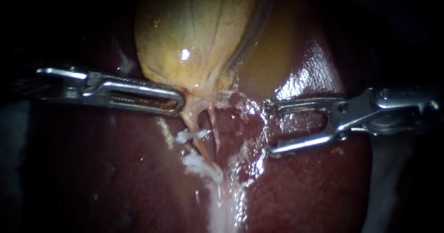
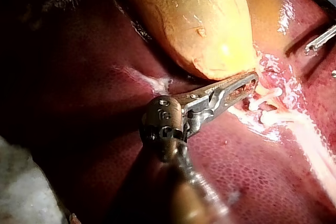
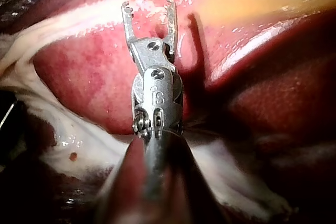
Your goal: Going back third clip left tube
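slender metal left instrument (image 1: 178,101) jaws lying together, tip against neck of yellow-tan gallbladder (image 1: 194,34), slender metal right instrument (image 1: 271,129) jaws gaping, empty, over glossy dark red liver (image 1: 314,187), apart from thin pale left tube (image 1: 193,119) under gallbladder neck, white tissue strands (image 1: 200,164) beside tube

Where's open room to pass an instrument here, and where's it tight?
In the endoscope view, free: bare liver below the left instrument, and liver below the right instrument. Crowded: between both tips, where tubes and white tissue hang off the gallbladder.
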`<state>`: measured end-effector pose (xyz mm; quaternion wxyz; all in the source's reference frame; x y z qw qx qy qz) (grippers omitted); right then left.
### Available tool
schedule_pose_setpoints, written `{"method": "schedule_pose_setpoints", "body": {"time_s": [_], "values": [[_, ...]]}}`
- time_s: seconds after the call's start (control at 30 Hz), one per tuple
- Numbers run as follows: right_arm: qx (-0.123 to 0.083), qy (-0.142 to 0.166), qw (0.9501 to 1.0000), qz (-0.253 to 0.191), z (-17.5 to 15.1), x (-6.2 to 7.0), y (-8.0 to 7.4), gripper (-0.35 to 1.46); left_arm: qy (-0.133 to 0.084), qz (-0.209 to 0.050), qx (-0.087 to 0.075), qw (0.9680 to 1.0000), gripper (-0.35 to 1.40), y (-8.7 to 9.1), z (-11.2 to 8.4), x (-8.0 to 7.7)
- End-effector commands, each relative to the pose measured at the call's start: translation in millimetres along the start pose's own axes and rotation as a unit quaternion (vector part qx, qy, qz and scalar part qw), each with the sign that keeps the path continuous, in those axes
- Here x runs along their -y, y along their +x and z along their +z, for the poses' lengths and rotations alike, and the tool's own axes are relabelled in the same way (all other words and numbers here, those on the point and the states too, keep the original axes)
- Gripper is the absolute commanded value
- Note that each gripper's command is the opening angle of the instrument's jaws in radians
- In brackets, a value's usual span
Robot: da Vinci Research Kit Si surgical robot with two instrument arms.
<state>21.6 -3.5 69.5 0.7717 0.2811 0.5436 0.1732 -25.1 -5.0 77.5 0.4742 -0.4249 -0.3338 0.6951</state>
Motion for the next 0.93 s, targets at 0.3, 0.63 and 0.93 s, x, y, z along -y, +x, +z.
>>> {"method": "schedule_pose_setpoints", "body": {"time_s": [0.3, 0.63, 0.93], "values": [[0.000, 0.000, 1.0000, 0.000, 0.0, 0.1, 0.0, 0.50, -0.003, 0.000, 0.004, 1.0000, -0.35, 0.3, 2.7, 0.2], [0.000, 0.000, 1.0000, 0.000, 0.1, 0.2, 0.1, 0.50, -0.003, 0.001, 0.004, 1.0000, -0.35, 0.3, 3.4, 0.5], [0.000, -0.001, 1.0000, 0.000, 0.1, 0.4, 0.2, 0.50, -0.003, 0.001, 0.004, 1.0000, -0.35, 0.3, 3.3, 0.5]]}}
